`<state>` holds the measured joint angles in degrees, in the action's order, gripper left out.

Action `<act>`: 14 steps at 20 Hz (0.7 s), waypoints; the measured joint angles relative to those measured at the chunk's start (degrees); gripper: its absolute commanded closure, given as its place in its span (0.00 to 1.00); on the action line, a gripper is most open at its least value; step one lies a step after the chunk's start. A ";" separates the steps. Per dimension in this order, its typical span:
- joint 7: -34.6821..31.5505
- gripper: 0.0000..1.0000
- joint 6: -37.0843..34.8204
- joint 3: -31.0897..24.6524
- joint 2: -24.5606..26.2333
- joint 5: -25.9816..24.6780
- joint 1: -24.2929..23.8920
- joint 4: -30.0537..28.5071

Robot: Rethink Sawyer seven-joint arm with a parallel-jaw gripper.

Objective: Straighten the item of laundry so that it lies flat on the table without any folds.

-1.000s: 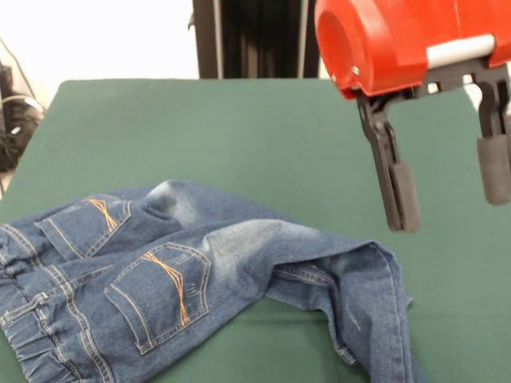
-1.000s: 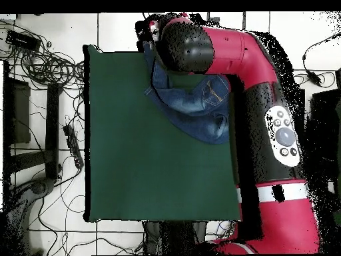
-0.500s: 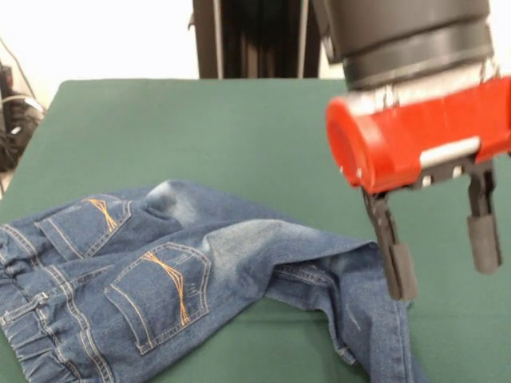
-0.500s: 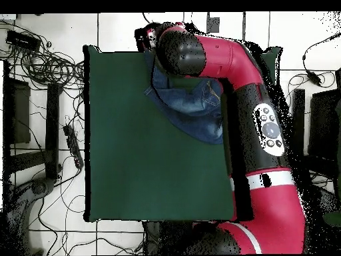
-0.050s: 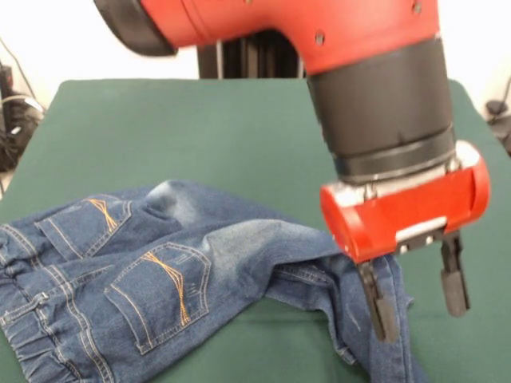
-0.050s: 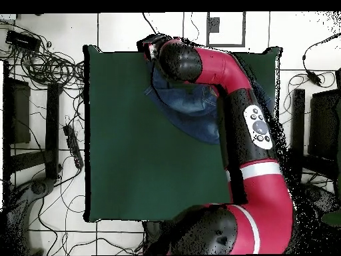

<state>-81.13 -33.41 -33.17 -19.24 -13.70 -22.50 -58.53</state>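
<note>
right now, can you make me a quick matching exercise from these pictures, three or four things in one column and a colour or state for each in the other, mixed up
Things
1. jeans
2. table
3. gripper
4. back pocket stitching

States or colours
A. orange
B. open, hanging over the folded trouser leg
C. dark green, mostly bare
D. blue denim, crumpled with one leg folded over

Pairs: 1-D, 2-C, 3-B, 4-A
</note>
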 measured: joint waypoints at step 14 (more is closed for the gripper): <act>0.00 0.00 0.00 1.55 4.87 -0.09 1.29 2.06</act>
<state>-81.13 -33.41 -31.62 -14.37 -13.79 -21.21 -56.47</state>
